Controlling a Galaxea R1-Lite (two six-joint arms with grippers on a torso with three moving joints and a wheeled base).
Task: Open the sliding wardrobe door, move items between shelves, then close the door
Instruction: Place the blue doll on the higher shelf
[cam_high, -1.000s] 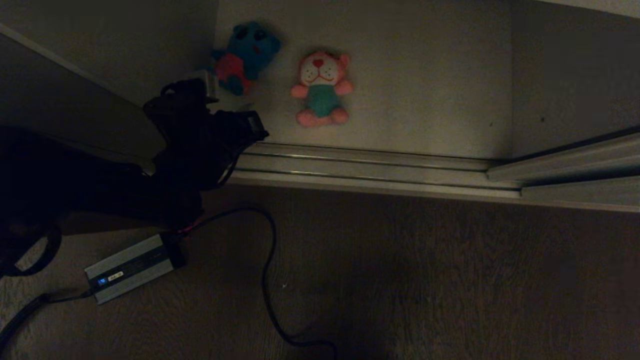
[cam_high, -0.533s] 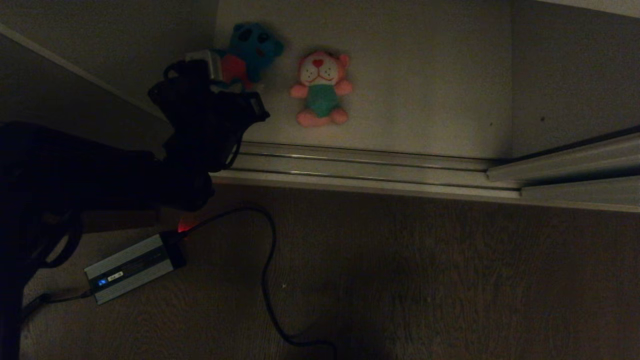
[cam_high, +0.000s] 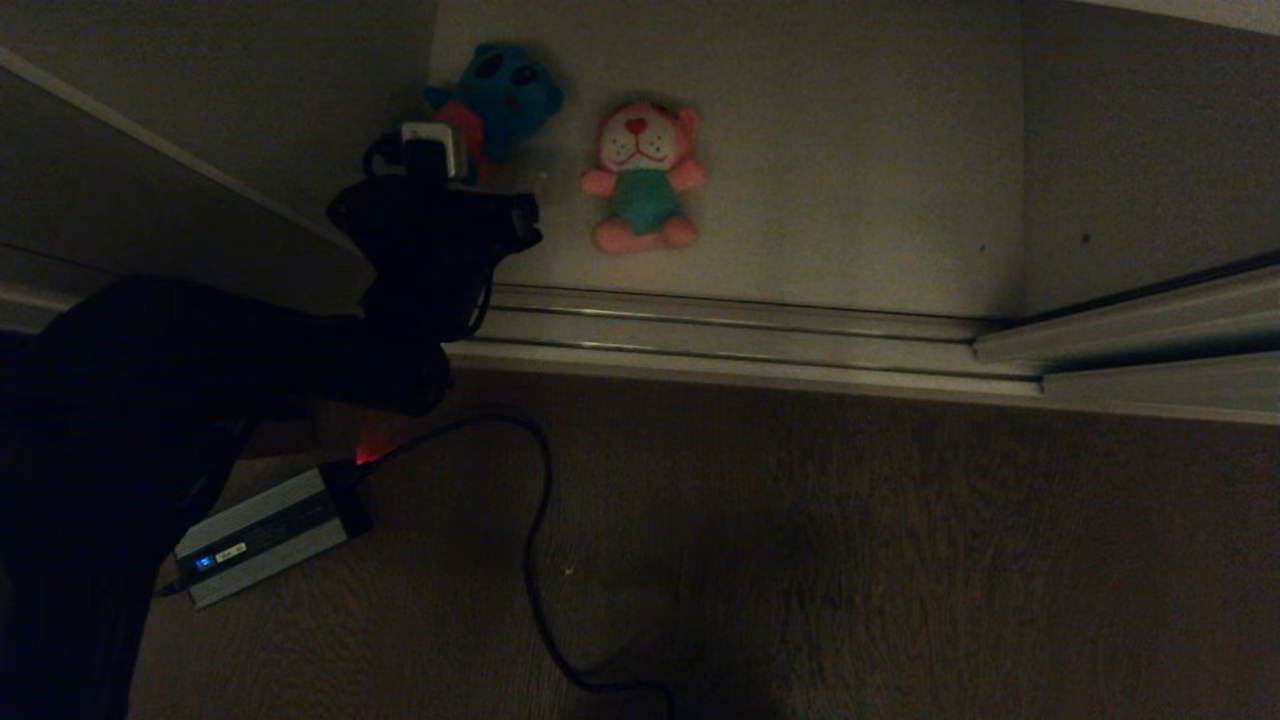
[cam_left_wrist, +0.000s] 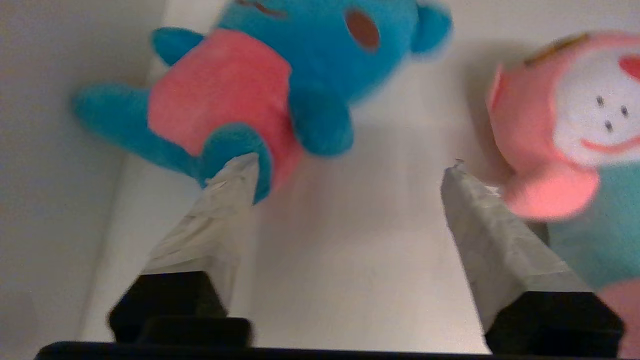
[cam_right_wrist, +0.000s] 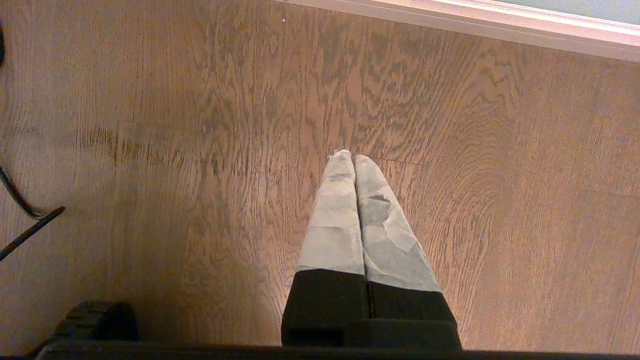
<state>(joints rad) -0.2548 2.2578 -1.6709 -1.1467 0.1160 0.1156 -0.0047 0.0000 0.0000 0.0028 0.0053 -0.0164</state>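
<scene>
Two items lie on the off-white shelf (cam_high: 850, 150) inside the open wardrobe: a blue plush toy with a red belly (cam_high: 505, 90) by the left wall, and a pink plush toy in a teal shirt (cam_high: 642, 175) to its right. My left gripper (cam_high: 445, 150) reaches in beside the blue toy (cam_left_wrist: 280, 75). In the left wrist view that gripper (cam_left_wrist: 350, 165) is open, with bare shelf (cam_left_wrist: 350, 275) between its fingers. One fingertip (cam_left_wrist: 235, 180) overlaps the blue toy's foot, the other sits by the pink toy's arm (cam_left_wrist: 550, 195). My right gripper (cam_right_wrist: 350, 157) hangs shut over the wooden floor. The sliding wardrobe door (cam_right_wrist: 600, 6) shows as a pale strip-edged panel.
A ribbed metal floor track (cam_high: 750, 330) runs along the shelf's front. On the wooden floor lie a grey power brick (cam_high: 265, 535) and a black cable (cam_high: 535, 520). Pale panels flank the opening on both sides. A dark wheel (cam_right_wrist: 95, 320) shows in the right wrist view.
My left arm has pushed further into the wardrobe, toward the blue toy. The blue toy has shifted slightly toward the back. The pink toy has stayed put.
</scene>
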